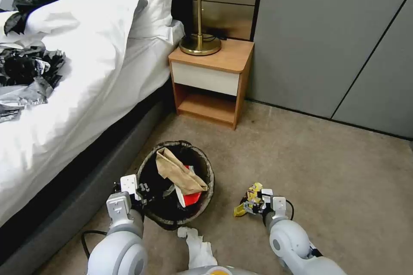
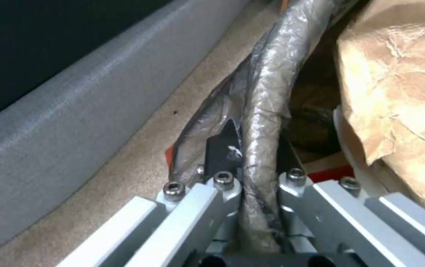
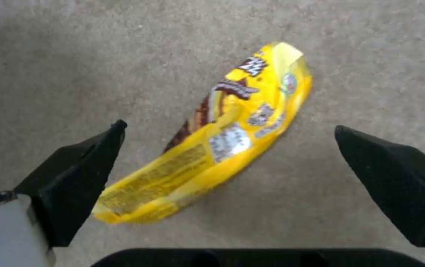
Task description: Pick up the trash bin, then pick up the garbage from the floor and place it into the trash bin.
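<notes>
Right gripper [image 3: 229, 148] hangs open over the yellow wrapper [image 3: 222, 137]; left gripper [image 2: 254, 155] clamps the trash bin [image 1: 206, 167] rim.

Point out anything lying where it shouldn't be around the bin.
Two pieces are still on the carpet: a yellow snack wrapper between the right gripper's open jaws, and a crumpled white tissue just outside the round bag-lined trash bin, whose rim the left gripper pinches.

Glossy yellow plastic snack wrapper [image 3: 222, 141] on matt, rough beige carpet [image 1: 327, 172]. Crinkled shiny plastic bag lining the trash bin [image 1: 148, 219]; inside it, creased matt brown paper bag [image 1: 178, 172]. Wooden nightstand [image 1: 228, 58], brass lamp base [image 1: 200, 45].
</notes>
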Controlling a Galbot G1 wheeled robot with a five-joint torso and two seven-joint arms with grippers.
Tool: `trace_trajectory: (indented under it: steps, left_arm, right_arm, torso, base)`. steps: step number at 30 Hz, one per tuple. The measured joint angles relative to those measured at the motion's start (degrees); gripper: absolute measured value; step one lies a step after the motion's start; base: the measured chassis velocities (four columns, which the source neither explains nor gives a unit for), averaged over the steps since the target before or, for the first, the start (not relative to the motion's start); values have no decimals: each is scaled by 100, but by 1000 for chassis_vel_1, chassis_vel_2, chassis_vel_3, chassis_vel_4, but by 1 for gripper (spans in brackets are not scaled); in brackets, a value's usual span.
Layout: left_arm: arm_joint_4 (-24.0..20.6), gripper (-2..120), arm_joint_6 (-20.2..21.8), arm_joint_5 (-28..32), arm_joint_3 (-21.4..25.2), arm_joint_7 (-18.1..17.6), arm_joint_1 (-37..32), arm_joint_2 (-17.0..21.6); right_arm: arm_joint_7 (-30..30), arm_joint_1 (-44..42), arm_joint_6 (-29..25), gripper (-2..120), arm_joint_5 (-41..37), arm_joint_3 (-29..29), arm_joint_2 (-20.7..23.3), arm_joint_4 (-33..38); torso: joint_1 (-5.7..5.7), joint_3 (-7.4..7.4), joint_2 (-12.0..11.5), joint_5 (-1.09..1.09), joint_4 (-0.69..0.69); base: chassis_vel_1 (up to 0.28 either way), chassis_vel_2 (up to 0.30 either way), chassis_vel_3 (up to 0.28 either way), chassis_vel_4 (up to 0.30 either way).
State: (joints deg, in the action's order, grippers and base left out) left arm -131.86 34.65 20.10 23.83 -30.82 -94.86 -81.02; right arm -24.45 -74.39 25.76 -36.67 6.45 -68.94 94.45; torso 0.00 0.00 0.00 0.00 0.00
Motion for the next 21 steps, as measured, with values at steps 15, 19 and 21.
trace_trajectory:
  steps: [15, 19, 21]
  left_arm:
    - [-32, 0, -9, -40, 5, -3, -59, -15]
    - [-39, 0, -10, -39, 16, -3, -50, -10]
    - [-39, 0, -11, -37, 19, -5, -44, -12]
  right_arm:
    - [379, 312, -345, 100, 277, -9, -470, -923]
    - [466, 371, -456, 91, 350, 1, -499, -1110]
    - [511, 401, -500, 83, 367, 31, -508, -1211]
  torso:
    - [0, 0, 0, 0, 0]
    - [0, 0, 0, 0, 0]
    - [0, 0, 0, -1, 0]
  base:
    - [0, 0, 0, 0]
    - [0, 0, 0, 0]
    - [0, 0, 0, 0]
